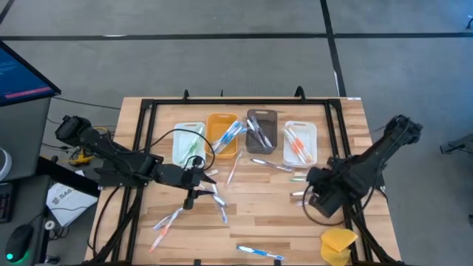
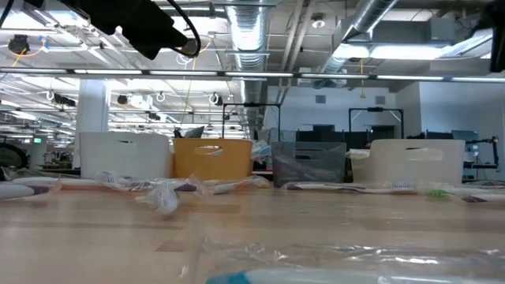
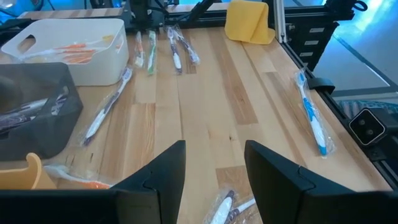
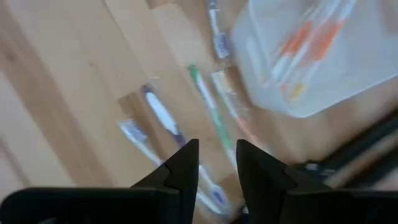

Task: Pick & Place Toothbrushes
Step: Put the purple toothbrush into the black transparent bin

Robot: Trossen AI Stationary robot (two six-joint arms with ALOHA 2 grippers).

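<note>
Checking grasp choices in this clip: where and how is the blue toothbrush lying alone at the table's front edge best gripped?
Probably mid-handle, from straight above. The blue toothbrush lies flat in its wrapper with bare wood on both sides, so fingers set across its long axis could straddle the slim handle. The left gripper, open, looks like the nearer one.

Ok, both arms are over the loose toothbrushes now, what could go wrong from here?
1. The right gripper hangs open over several toothbrushes lying close together, so it may pinch two at once.
2. The left gripper is open above bare wood, with wrapped brushes just under its fingers; the slick wrap could slip.
3. The white bin sits close to the right arm and could get nudged.
</note>
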